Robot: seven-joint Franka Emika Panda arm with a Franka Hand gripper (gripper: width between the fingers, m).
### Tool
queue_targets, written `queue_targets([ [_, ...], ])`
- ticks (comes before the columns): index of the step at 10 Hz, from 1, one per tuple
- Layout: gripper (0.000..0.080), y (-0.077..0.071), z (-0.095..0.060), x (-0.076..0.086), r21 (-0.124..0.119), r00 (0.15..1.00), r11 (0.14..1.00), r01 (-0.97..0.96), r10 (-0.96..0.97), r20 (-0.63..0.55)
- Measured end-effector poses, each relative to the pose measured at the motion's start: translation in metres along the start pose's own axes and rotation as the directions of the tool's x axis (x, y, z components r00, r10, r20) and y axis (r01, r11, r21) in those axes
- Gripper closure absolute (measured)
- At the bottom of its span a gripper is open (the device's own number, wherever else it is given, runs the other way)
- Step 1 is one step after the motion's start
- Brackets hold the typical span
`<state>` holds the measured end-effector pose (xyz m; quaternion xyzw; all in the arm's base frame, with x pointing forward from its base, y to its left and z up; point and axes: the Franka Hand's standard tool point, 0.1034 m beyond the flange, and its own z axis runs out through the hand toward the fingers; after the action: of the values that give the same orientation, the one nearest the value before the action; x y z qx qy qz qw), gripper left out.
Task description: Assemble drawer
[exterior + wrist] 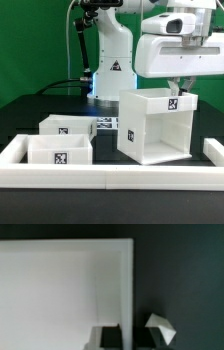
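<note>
Drawer shell (150, 128), your biggest piece, stands upright at the exterior view's right with its open face toward the camera and nothing inside, probably so the trays can slide in from the front. The rear tray (68, 124) and the front tray (58, 150) sit open-top and empty at the exterior view's left, well apart from the shell and just inside the white rail (110, 180). Your gripper (180, 88) hangs over the shell's wall at the exterior view's right. In the wrist view its jaws sit nearly closed astride that wall, so I judge it clamped on the shell.
</note>
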<state>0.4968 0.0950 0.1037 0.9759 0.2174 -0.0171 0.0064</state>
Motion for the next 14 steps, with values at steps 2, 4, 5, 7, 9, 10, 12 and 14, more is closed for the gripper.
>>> queue_targets([
  [2, 0.0761, 0.011, -0.001, 0.014, -0.003, 1.000, 1.000, 0.001, -0.001, -0.016],
  [4, 0.0761, 0.028, -0.001, 0.021, -0.015, 0.996, 0.997, 0.079, -0.080, -0.050],
  [5, 0.0761, 0.026, -0.001, 0.022, -0.014, 0.996, 0.997, 0.073, -0.074, -0.049],
  [7, 0.0761, 0.025, -0.001, 0.022, -0.015, 0.996, 0.997, 0.074, -0.075, -0.051],
  [9, 0.0761, 0.022, -0.001, 0.021, -0.002, 0.995, 0.998, -0.070, 0.069, -0.069],
  [10, 0.0761, 0.024, -0.002, 0.033, 0.020, 0.987, 0.990, -0.142, 0.143, -0.070],
  [12, 0.0761, 0.024, -0.003, 0.052, 0.033, 0.978, 0.981, -0.190, 0.192, -0.077],
  [14, 0.0761, 0.030, -0.004, 0.062, 0.041, 0.976, 0.979, -0.199, 0.202, -0.079],
])
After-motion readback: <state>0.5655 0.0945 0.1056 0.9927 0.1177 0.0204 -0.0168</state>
